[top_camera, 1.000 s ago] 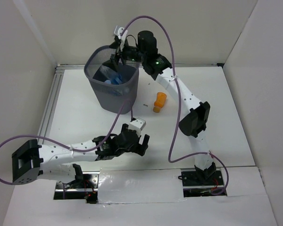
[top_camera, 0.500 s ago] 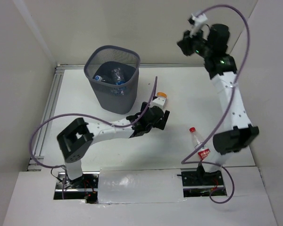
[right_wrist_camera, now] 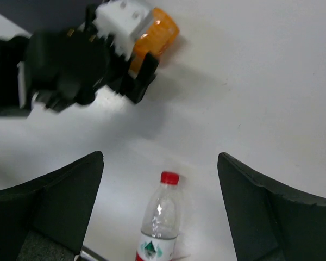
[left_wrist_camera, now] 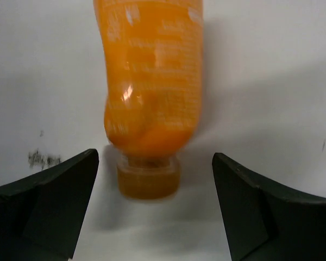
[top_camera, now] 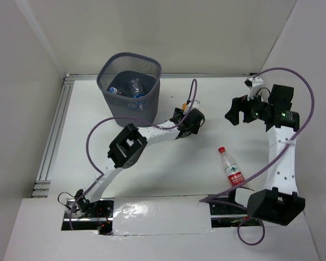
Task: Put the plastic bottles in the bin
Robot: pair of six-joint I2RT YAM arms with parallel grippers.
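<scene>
Orange bottle, short and translucent, lies flat, cap toward the left gripper.
Jaws spread wide beside the cap, seemingly clear of it; right gripper gapes too, empty.

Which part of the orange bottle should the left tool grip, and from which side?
Probably the wide body of the orange bottle, with the left tool coming from the cap end, one finger on each flank. It lies flat with its cap toward the open tool, centred between the fingers; the cap is narrower.

Whole table seen from overhead. Left wrist view held close on orange bottle; same bottle seen farther off from right wrist.
</scene>
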